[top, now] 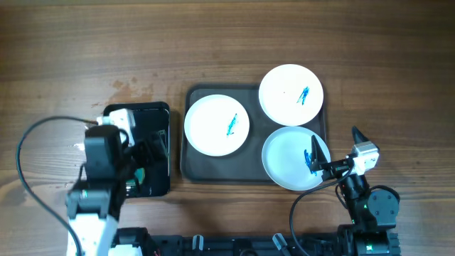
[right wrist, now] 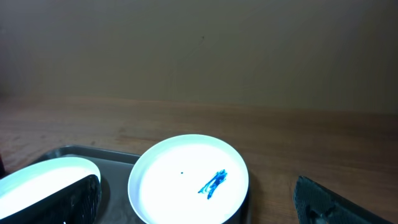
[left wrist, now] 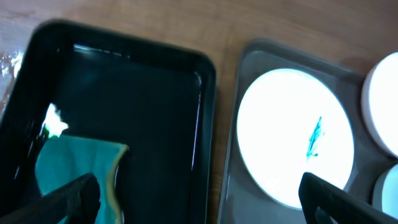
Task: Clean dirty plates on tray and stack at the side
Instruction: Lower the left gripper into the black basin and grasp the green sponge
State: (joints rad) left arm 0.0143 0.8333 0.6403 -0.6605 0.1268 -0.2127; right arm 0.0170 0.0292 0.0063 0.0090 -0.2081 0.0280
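Note:
Three white plates with blue scribbles lie on the dark grey tray (top: pixel 190 167): one on the left (top: pixel 206 131), one at the back right (top: pixel 284 107) and one at the front right (top: pixel 288 167). My left gripper (top: pixel 149 153) is open and empty over a small black tray. In the left wrist view its fingers (left wrist: pixel 199 211) span the black tray's right rim, with the left plate (left wrist: pixel 280 143) beyond. My right gripper (top: pixel 334 146) is open and empty, one finger over the front right plate's edge. The right wrist view (right wrist: pixel 199 211) shows the back right plate (right wrist: pixel 180 193).
A glossy black tray (top: pixel 160 114) stands left of the grey tray and holds a teal sponge (left wrist: pixel 74 168) and a white scrap (left wrist: pixel 56 122). A second plate (right wrist: pixel 43 177) and the grey tray's floor (right wrist: pixel 115 183) show in the right wrist view. Wooden table (top: pixel 227 43) lies all round.

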